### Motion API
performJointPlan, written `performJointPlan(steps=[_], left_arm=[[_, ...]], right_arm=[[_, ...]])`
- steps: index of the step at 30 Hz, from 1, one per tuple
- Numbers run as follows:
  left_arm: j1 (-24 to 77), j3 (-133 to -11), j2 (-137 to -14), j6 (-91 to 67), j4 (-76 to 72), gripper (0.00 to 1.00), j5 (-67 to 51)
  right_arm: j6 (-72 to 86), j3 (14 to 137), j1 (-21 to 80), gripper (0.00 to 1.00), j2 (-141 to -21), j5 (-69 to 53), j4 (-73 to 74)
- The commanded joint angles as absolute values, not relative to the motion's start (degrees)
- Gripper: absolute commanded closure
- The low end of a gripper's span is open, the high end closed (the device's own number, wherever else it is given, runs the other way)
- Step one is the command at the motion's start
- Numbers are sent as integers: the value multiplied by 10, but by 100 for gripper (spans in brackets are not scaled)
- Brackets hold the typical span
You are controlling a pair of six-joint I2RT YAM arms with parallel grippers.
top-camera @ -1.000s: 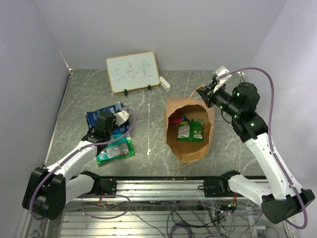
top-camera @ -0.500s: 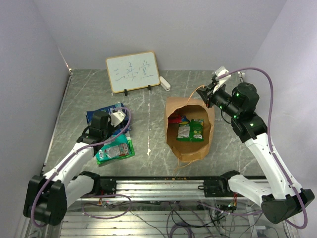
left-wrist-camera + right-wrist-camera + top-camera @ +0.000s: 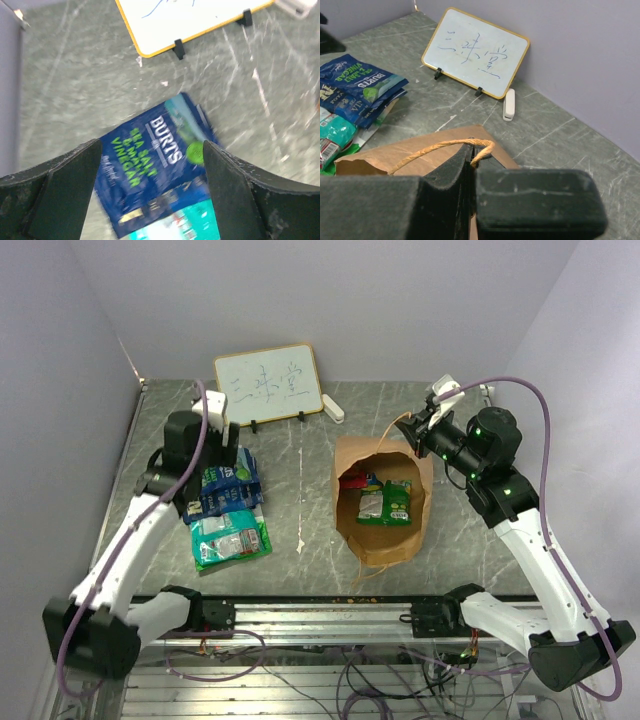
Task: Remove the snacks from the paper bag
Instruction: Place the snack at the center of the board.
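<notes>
The right fingers (image 3: 535,197) were clenched on the twisted loop handle (image 3: 442,146) at the far rim of the paper bag (image 3: 385,540). That hold, as I judged it, served to steady the bag and pull its mouth wide so the other arm could reach in. The bag sat on the bench (image 3: 300,450) right of centre, its opening facing the overhead view. Inside it a green packet (image 3: 398,502), a silvery one (image 3: 371,505) and a red one (image 3: 355,480) were yet to come out, so the task looked partly done. The left fingers (image 3: 65,192) were spread wide and grasped nothing, poised over a blue packet (image 3: 150,165) printed with sea salt and vinegar. It lay flat on the bench in a small overlapping pile with a teal packet (image 3: 192,222), well apart from the bag to its left, probably so that the removed snacks stayed out of the reaching path. A white board (image 3: 268,385) stood propped at the back, apart from both.
</notes>
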State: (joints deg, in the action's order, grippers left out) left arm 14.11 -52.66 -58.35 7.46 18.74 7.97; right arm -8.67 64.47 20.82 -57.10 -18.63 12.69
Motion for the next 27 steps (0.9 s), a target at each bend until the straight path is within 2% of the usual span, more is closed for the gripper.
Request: performJointPlan(steps=[1, 5, 13, 22, 27], left_arm=[[136, -600, -707, -189, 238, 13, 128], [136, -606, -787, -246, 197, 18, 105], [136, -556, -843, -244, 145, 16, 131], [136, -437, -778, -298, 139, 14, 131], [136, -428, -749, -286, 166, 13, 138]], right_arm=[[-89, 647, 213, 100, -572, -189, 106], [-92, 654, 214, 100, -573, -189, 113], [-90, 651, 215, 100, -572, -187, 115], [-84, 648, 215, 100, -577, -193, 109], [-83, 647, 215, 100, -578, -197, 109]])
